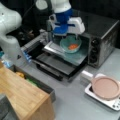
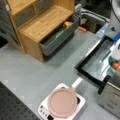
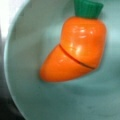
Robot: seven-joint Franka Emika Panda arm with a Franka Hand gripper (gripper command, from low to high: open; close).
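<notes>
Right now I have the hand [image 1: 67, 35] at the rim of the teal bowl [image 1: 70, 44], which sits on the open door [image 1: 75, 58] of the toaster oven [image 1: 102, 37]; its fingers are spread, not pinching the rim. In the wrist view a toy carrot [image 3: 75, 47] lies inside the bowl, green top up. On the bench [image 1: 72, 100], near a front view's bottom, a pink pan [image 2: 62, 102] rests on a white hot plate [image 2: 80, 102].
</notes>
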